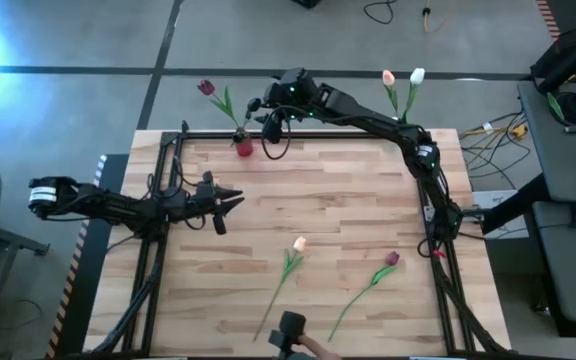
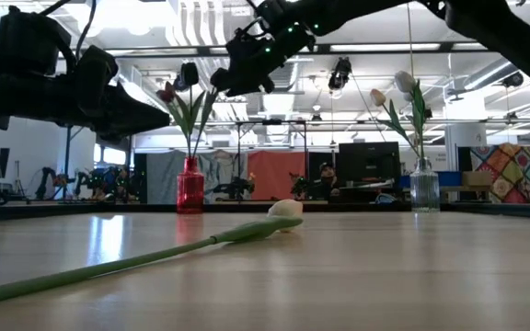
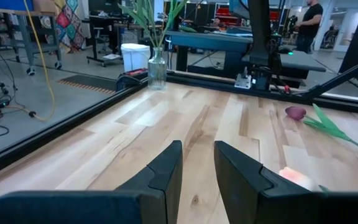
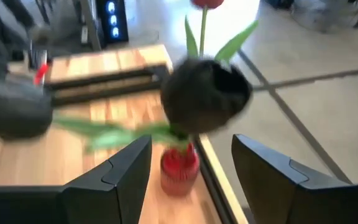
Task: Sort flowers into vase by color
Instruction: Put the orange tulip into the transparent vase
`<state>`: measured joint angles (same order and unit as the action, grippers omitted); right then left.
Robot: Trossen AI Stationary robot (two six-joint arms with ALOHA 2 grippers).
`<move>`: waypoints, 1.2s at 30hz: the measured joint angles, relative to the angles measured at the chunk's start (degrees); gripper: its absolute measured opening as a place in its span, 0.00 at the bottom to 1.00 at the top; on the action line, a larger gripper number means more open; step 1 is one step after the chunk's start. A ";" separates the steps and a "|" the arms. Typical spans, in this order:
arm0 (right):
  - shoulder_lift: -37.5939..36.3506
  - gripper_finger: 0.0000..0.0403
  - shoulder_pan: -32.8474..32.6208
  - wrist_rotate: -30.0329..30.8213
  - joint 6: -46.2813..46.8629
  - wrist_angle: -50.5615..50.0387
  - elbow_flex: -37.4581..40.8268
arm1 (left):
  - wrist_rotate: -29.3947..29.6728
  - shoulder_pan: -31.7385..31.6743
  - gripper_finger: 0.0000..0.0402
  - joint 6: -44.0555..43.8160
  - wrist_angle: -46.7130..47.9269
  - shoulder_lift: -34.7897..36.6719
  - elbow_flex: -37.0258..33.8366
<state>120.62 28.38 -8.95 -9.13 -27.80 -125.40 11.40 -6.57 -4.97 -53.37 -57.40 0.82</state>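
The right gripper [image 1: 265,112] hangs above the red vase [image 1: 243,147] at the surface's far edge, jaws spread, a dark tulip [image 4: 207,93] just ahead of them. The left gripper [image 1: 230,198], jaws slightly apart, holds nothing near the left edge. A peach tulip [image 1: 290,260] and a maroon tulip [image 1: 378,272] lie near the front edge.

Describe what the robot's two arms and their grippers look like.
Both arms are dark, slim and jointed, with black cables along them. The right arm shows small green lights near its wrist. The left gripper and right gripper each have two dark, flat, wedge-shaped fingers.
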 joint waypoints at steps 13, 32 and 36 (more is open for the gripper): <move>-1.73 0.50 -0.14 5.06 -1.91 -8.77 4.55 | 0.02 0.00 0.19 1.47 -0.72 -1.78 0.00; -21.62 0.03 -7.38 6.01 2.95 27.59 50.32 | 0.04 0.26 0.18 1.35 14.40 -3.59 10.92; -27.45 0.03 -10.14 6.03 3.10 34.93 62.16 | 0.19 2.06 0.12 2.61 18.68 -8.19 16.27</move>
<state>93.17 18.25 -2.92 -6.03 7.12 -63.24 11.59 -4.51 -2.36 -34.69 -65.59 17.10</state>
